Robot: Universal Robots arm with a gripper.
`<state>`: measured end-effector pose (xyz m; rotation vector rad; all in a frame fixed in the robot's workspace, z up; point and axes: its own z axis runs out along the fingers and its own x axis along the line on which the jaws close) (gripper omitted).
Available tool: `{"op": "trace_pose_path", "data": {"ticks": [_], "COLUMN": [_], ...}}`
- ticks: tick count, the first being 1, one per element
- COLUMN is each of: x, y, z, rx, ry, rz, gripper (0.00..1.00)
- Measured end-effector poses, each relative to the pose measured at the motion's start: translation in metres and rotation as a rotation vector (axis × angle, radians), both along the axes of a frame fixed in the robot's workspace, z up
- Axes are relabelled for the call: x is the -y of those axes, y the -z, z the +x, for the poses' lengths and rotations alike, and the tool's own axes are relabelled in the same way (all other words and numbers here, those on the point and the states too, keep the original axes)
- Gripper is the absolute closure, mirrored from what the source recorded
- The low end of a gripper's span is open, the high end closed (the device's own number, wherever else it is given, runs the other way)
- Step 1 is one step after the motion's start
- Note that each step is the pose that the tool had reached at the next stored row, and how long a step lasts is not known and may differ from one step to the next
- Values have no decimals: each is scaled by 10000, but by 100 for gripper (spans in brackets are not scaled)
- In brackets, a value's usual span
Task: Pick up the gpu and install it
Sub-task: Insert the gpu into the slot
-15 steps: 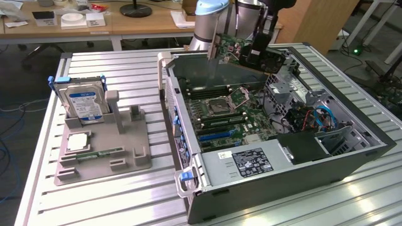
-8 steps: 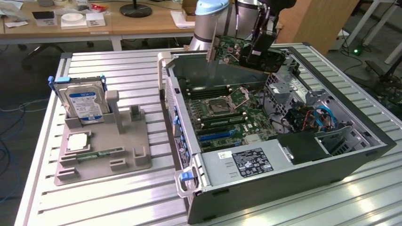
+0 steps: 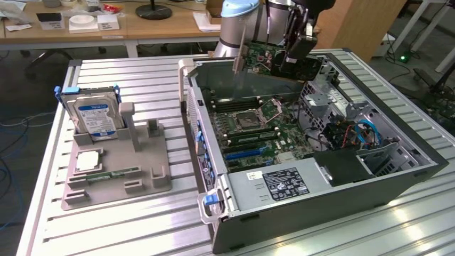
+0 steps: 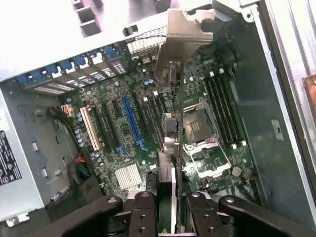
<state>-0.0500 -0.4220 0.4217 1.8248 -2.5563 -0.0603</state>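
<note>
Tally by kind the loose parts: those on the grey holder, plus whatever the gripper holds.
hard drive: 1, upright in the grey holder
memory stick: 1, lying on the holder
silvery square chip: 1, lying on the holder
gpu: 1, clamped in the gripper above the open case
Total: 4

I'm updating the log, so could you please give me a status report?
Gripper shut on gpu. Gpu held above open case, not seated. Slots below look unobstructed.
</note>
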Motion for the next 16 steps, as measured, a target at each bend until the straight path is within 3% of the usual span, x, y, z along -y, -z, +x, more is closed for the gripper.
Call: {"op": "trace_pose_path", "data": {"ticks": [16], "x": [2], "y": [5], "z": [0], "rx": [12], "ry": [-2350], "rz": [1], "gripper": [73]}}
